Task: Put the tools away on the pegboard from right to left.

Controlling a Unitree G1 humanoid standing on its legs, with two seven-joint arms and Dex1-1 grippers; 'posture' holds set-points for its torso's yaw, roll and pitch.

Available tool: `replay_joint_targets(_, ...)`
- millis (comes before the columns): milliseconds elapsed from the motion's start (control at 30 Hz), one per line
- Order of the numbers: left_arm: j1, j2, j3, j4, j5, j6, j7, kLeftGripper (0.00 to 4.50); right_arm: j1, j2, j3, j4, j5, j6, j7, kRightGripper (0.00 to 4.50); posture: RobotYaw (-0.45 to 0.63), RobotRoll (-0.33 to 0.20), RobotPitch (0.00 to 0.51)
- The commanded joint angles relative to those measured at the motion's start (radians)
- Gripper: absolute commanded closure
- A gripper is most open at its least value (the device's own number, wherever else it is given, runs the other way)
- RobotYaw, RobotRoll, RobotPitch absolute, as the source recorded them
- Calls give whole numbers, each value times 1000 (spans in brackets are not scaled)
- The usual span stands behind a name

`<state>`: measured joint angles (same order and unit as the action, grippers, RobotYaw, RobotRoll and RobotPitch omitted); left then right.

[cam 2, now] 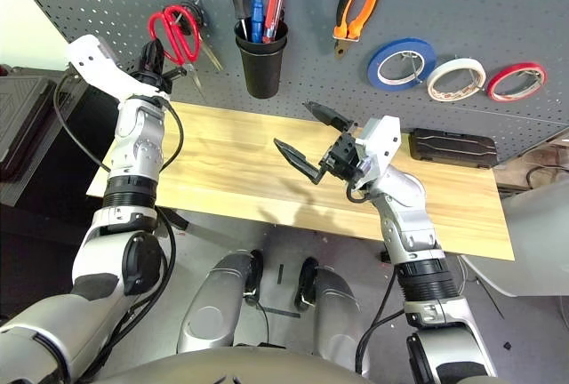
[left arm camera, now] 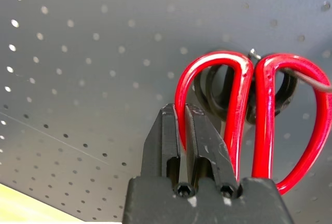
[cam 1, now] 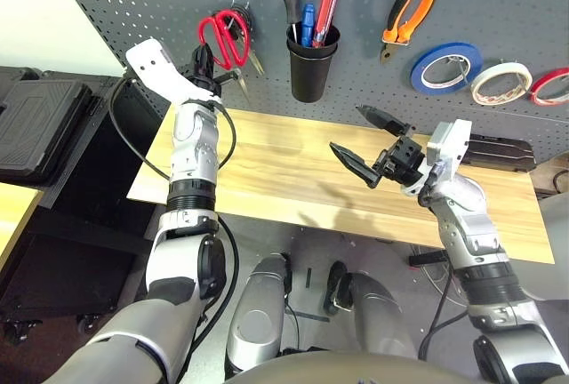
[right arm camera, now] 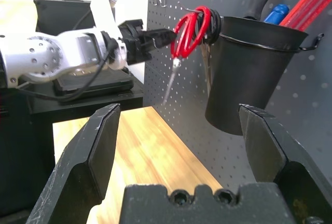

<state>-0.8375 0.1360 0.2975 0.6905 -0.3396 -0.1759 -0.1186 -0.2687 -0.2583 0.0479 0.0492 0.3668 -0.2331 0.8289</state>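
Left end effector (left arm camera: pixel 182 125) pinches red-handled scissors (left arm camera: pixel 249 115).

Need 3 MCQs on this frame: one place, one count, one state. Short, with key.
1. Where are the pliers?
A. on the table
B. on the pegboard, right of the cup
C. in the cup

2. How many tape rings hang on the pegboard?
A. one
B. two
C. three

3. The left gripper is:
A. shut on the red scissors
B. open over the table
C. shut on a tape ring

Key: 1 B, they hang right of the cup. 2 C, blue, cream and red rings hang in a row. 3 A, its fingers clamp one red handle loop.
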Motion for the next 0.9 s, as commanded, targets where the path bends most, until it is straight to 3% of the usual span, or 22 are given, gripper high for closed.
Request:
replay_joint_targets(33, -1, 8, -30, 102, 63, -38, -6, 3844, -4, 7, 11, 6, -25, 0, -16, 0, 200, 0, 173)
replay_joint_targets(133, 16, 16, -41, 92, 78, -63, -33, 2964, -7, 12, 6, 14, -40, -4, -42, 0, 198, 0, 171)
replay_joint_targets(367, 156, 51, -80, -113, 89, -33, -106, 99, 17, 23, -45, 9, -41, 20, -152, 0, 198, 0, 156)
replay_joint_targets(600, 393, 133, -100, -426, 55, 106, -193, 23, 39, 45, -195, 56, -133, 3, -446, 0, 159, 0, 127)
replay_joint_targets(900, 489, 180, -83, -429, 62, 1, -305, 23, 28, 61, -285, 167, -201, -61, -653, 0, 94, 0, 106)
